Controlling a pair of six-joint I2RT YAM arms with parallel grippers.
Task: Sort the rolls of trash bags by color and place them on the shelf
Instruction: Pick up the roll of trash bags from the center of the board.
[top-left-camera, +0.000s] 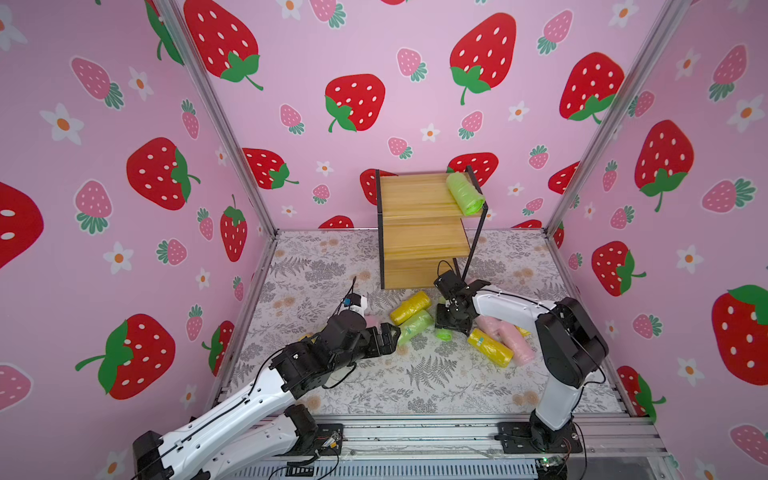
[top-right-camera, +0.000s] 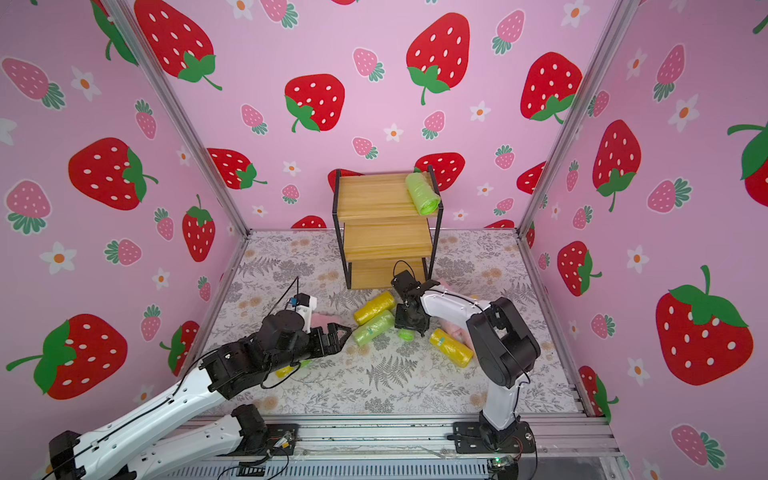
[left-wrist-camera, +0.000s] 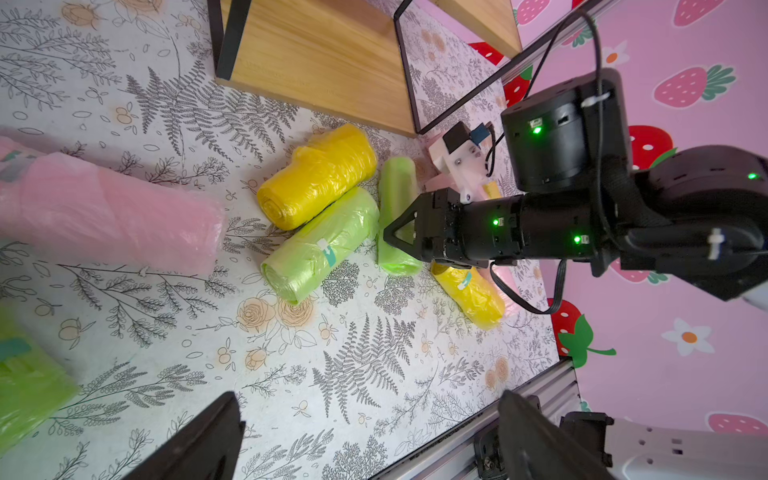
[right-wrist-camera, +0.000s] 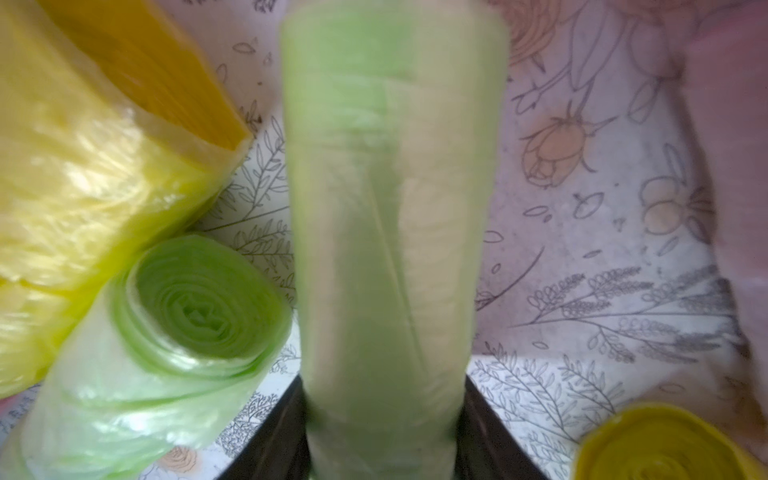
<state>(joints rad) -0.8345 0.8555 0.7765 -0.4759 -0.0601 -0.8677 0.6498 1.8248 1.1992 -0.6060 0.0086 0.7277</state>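
Note:
The shelf (top-left-camera: 424, 232) (top-right-camera: 382, 245) stands at the back, and one light green roll (top-left-camera: 464, 193) (top-right-camera: 422, 193) lies on its top board. My right gripper (top-left-camera: 451, 328) (right-wrist-camera: 384, 415) points down at the table, shut on another light green roll (right-wrist-camera: 386, 208) (left-wrist-camera: 397, 195). That roll still lies on the table, with a finger pressed against each side. My left gripper (top-left-camera: 390, 332) (left-wrist-camera: 370, 432) hovers well above the table beside the pile, open with nothing in it. A yellow roll (top-left-camera: 411, 307) and a green roll (top-left-camera: 414, 326) lie just in front of it.
To the right of the right gripper lie a yellow roll (top-left-camera: 490, 347) and pink rolls (top-left-camera: 511, 340). A pink roll (left-wrist-camera: 112, 212) and a green roll (left-wrist-camera: 29, 382) lie close under my left arm. A metal rail (top-left-camera: 415, 428) runs along the table's front edge.

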